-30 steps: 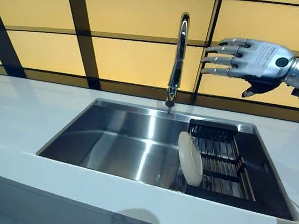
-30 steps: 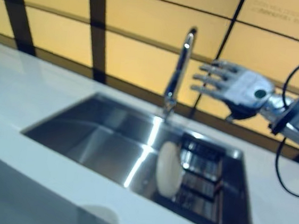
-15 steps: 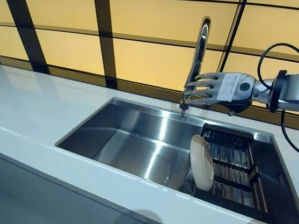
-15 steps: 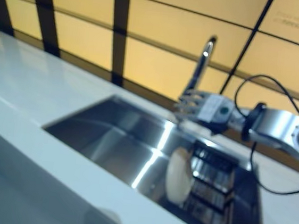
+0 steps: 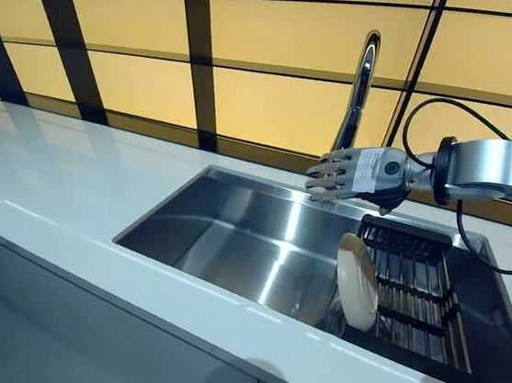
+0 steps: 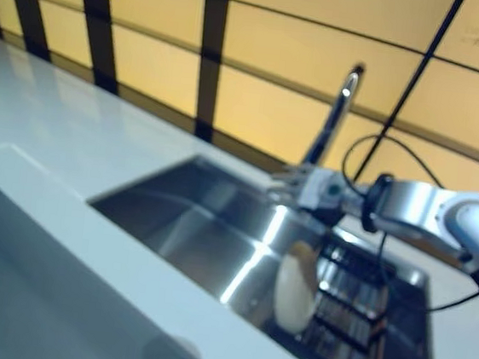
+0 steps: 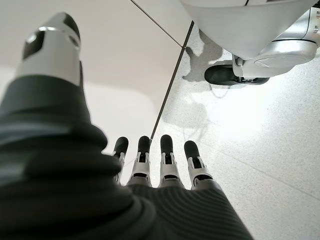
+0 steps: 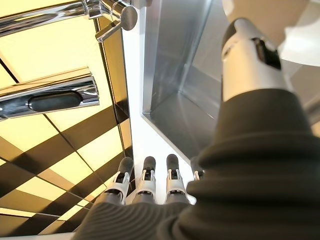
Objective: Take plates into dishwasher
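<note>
A white plate (image 5: 354,268) stands on edge in the dark rack (image 5: 414,277) at the right end of the steel sink (image 5: 243,239). My right hand (image 5: 354,173) is open, fingers straight, hovering above the sink just in front of the faucet (image 5: 360,87), above and a little behind the plate, not touching it. Its wrist view shows the straight fingers (image 8: 146,180) over the sink's back corner. My left hand (image 7: 160,165) shows only in its wrist view, open, hanging down over the floor, holding nothing.
A white counter (image 5: 72,203) surrounds the sink, with its front edge near me. A yellow panelled wall (image 5: 264,98) with dark strips rises behind the faucet. A black cable (image 5: 471,250) loops off my right forearm over the rack.
My right hand has dropped from high beside the faucet to just above the sink near the plate. The whole view has shifted, so the camera has moved.
</note>
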`<state>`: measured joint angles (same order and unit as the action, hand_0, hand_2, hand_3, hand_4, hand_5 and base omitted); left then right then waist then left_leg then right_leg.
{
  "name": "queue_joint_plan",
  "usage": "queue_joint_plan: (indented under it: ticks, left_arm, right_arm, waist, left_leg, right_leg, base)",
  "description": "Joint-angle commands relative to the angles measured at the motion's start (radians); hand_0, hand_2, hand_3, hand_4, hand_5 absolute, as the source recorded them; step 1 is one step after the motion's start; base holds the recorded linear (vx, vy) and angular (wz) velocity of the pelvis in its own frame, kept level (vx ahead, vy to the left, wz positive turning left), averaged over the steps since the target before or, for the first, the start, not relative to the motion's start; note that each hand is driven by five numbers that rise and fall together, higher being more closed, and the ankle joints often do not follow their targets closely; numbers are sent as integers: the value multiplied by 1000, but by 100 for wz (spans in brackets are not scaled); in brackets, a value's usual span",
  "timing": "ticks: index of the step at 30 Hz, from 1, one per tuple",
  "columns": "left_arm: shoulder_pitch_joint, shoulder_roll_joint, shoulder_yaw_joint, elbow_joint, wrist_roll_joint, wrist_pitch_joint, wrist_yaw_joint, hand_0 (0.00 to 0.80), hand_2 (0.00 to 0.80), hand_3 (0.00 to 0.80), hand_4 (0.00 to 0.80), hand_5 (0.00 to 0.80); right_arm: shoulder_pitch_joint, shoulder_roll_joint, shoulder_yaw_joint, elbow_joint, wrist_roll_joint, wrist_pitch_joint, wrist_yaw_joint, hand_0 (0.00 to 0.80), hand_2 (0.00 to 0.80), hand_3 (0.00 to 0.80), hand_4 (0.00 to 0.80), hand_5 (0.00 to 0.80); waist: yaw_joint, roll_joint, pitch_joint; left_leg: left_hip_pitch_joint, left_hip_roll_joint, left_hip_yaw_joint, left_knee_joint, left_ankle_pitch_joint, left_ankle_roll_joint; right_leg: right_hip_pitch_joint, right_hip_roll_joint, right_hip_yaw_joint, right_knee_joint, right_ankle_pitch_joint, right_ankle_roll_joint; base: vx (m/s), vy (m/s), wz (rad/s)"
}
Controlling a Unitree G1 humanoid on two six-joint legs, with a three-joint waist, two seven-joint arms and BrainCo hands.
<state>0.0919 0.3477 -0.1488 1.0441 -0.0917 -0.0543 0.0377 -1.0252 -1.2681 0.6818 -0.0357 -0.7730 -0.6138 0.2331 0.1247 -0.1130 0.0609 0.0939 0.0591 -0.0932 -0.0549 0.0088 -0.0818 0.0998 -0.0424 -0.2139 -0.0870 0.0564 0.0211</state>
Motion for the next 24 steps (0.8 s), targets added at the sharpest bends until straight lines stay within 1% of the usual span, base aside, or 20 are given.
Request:
queue_joint_plan:
  ticks: [1, 6, 14, 24]
  left_arm:
    - [-55, 26, -45, 22, 11, -31, 2, 0, 0, 0, 0, 0]
    - [-51, 22, -46, 21, 10, -32, 8, 0, 0, 0, 0, 0]
    - [-50, 25, -43, 24, 11, -36, 6, 0, 0, 0, 0, 0]
    - [-44, 33, -37, 19, 10, -41, 0, 0, 0, 0, 0, 0]
  right_arm:
    - [-55, -16, 32, 50, 39, 7, 2, 0, 0, 0, 0, 0]
    - [-37, 0, 32, 57, 47, -5, 15, 0, 0, 0, 0, 0]
    - [-9, 11, 30, 63, 62, -1, 29, 0, 0, 0, 0, 0]
    - [51, 15, -1, 67, 86, -22, 57, 0, 0, 0, 0, 0]
  waist:
    - [19, -20, -17]
    - [23, -20, -15]
    - [27, -21, -9]
    - [29, -20, -6]
  left_leg:
    - [-37, 19, 53, -19, 44, -4]
    - [-36, 18, 51, -20, 43, -3]
    - [-36, 18, 48, -20, 43, -2]
    - [-36, 18, 45, -20, 42, -1]
  right_leg:
    - [41, -25, -25, 31, -61, 35]
    - [44, -25, -28, 29, -61, 35]
    - [43, -25, -31, 34, -63, 35]
    - [41, -27, -38, 41, -68, 35]
  base:
    - [0, 0, 0]
    - [0, 0, 0]
    - [0, 0, 0]
    - [0, 0, 0]
